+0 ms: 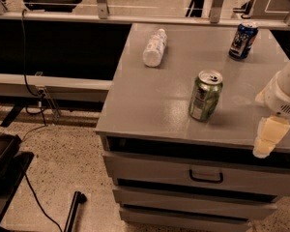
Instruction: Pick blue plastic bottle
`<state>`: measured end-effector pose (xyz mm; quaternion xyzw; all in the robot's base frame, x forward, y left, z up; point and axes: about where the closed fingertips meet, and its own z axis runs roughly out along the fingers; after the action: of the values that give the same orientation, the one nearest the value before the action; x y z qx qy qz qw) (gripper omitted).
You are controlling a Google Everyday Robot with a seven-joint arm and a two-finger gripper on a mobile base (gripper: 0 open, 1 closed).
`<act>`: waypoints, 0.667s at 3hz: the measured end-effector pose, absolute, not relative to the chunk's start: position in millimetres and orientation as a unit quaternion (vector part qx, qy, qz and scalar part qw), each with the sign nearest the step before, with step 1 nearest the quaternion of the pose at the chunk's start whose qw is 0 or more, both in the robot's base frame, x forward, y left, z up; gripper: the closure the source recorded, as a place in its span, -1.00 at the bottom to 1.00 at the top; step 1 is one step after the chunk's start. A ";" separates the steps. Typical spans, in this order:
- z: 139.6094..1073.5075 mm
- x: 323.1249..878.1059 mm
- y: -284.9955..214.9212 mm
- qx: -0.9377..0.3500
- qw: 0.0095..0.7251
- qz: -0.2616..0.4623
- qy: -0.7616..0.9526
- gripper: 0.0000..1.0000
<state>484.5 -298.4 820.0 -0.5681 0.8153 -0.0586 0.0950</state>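
The blue plastic bottle is whitish and translucent with a pale label and white cap. It lies on its side at the far left of the grey cabinet top. My gripper hangs at the right edge of the view, over the cabinet's front right edge, far from the bottle. It points down and holds nothing that I can see. The white arm rises above it at the right.
A green metal can stands upright near the middle of the top, between the bottle and the gripper. A dark blue can stands at the far right. Drawers with a handle are below. Cables and a dark object lie on the floor at left.
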 end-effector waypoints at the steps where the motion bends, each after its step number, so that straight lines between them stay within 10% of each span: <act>1: 867.3 469.4 -271.7 -0.603 0.140 -0.052 0.784 -1.00; 2: 871.0 467.9 -267.2 -0.609 0.145 -0.049 0.778 -1.00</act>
<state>467.9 -267.2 871.0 -0.6090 0.7783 -0.0486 0.1451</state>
